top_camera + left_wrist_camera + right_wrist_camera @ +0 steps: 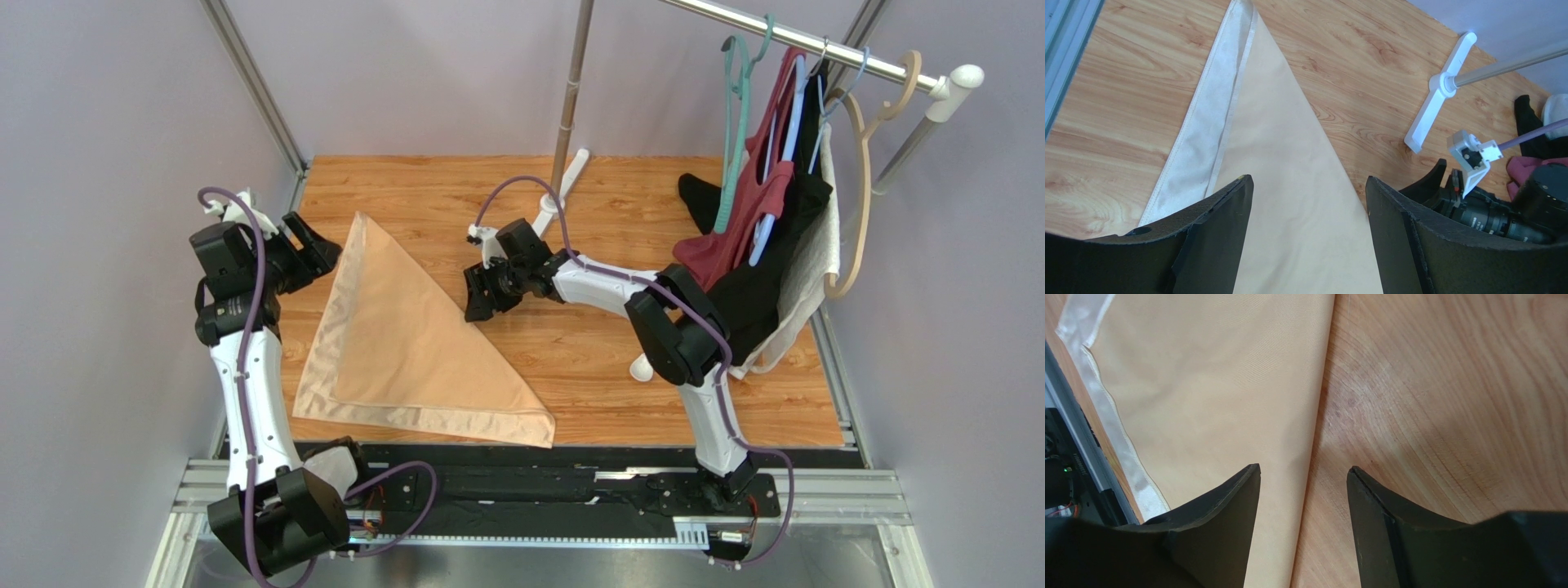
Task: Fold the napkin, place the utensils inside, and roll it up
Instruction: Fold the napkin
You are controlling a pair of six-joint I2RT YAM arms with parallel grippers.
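Note:
The peach-tan napkin (405, 331) lies on the wooden table folded into a triangle, its long fold edge running from the far corner to the near right. My left gripper (315, 252) hovers open by the far corner; in the left wrist view the napkin (1290, 184) lies below the left gripper (1309, 180). My right gripper (478, 300) is open at the middle of the fold edge. In the right wrist view that edge of the napkin (1204, 386) runs between the right gripper's (1303, 468) jaws. A small white rounded piece, probably the spoon (640, 365), peeks from under the right arm.
A metal pole (570, 98) stands at the back on a white foot (558, 196), also seen in the left wrist view as the foot (1438, 92). Dark red, black and white garments (761, 245) hang on the rack over the table's right side. A metal rail borders the left edge.

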